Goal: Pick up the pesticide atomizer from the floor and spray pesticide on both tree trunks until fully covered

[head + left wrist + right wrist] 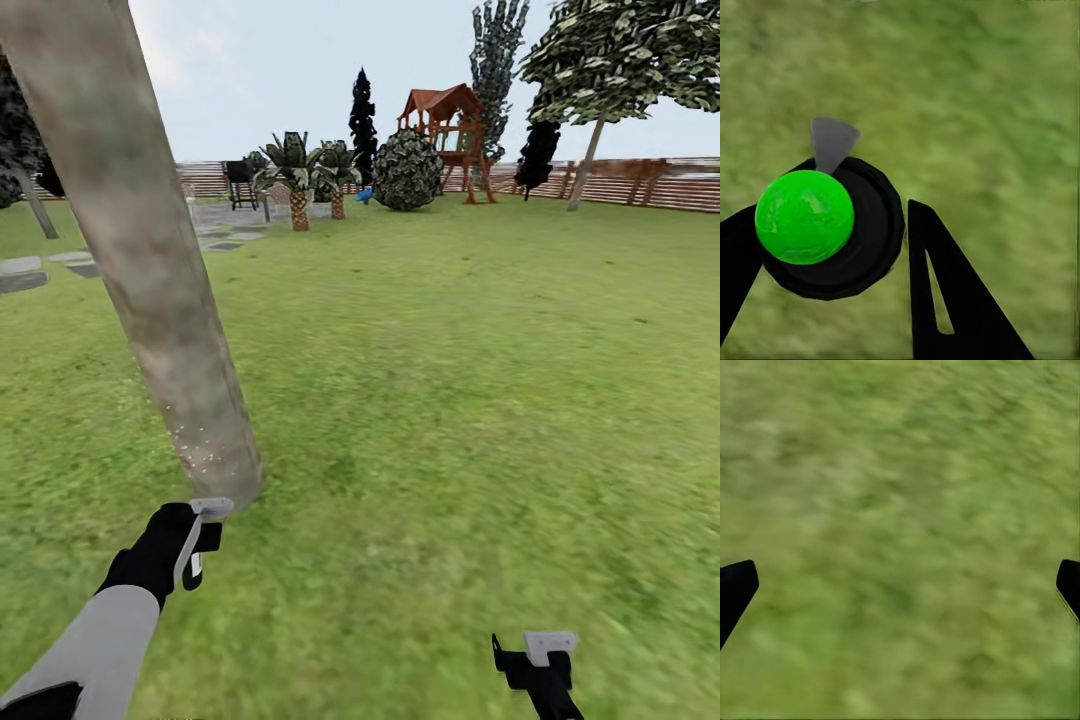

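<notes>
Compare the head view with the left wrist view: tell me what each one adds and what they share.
Head view adds the tree trunk with white pesticide specks near its base, the fence, the right hand open over the lawn. Left wrist view adds the atomizer seen close up: a green ball on a black round body with a grey nozzle, held between the fingers. Both share the left hand and the grass.
</notes>
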Motion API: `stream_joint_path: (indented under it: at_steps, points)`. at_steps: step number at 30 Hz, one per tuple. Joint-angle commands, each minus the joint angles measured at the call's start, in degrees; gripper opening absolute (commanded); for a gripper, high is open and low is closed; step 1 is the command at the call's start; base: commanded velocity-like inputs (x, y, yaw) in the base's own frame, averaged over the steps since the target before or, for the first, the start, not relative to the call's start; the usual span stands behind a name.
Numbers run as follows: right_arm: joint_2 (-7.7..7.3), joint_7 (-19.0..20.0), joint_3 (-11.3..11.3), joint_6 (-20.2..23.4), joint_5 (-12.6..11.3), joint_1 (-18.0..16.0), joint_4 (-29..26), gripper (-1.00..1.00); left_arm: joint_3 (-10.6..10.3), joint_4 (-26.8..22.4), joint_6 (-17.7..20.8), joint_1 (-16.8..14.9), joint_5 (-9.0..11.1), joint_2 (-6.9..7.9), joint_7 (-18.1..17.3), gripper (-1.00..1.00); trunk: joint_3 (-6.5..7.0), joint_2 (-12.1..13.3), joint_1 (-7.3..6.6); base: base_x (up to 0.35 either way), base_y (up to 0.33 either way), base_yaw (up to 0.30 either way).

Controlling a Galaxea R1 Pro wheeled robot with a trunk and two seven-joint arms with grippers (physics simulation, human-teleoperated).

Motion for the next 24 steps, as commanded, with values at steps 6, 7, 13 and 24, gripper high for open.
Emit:
stream_joint_path:
  at_steps: [6,7,13,24]
  points:
    - [0.01,-0.29,-0.23,-0.17,0.61,-0.01,0.07,1.0,0.11,-0.06,0.25,-0.04,-0.08,-0.1,-0.02,-1.0,-0.05,-0.02,0.0,0.137,-0.27,0.03]
    - [0.01,-0.29,-0.23,-0.17,0.61,0.0,0.07,1.0,0.11,-0.06,0.25,-0.04,-0.08,-0.1,-0.02,-1.0,-0.05,-0.02,0.0,0.149,-0.268,0.003]
    - [0.01,-0.3,-0.23,-0.17,0.61,0.01,0.07,1.0,0.32,-0.1,0.16,-0.04,-0.09,-0.02,-0.08,-1.0,-0.05,-0.02,0.0,0.183,-0.24,0.134]
    - [0.01,-0.34,-0.23,-0.17,0.61,-0.01,0.07,1.0,0.02,2.61,-0.06,0.55,-0.14,-0.21,0.03,-1.0,-0.05,-0.02,0.0,0.23,-0.2,0.274]
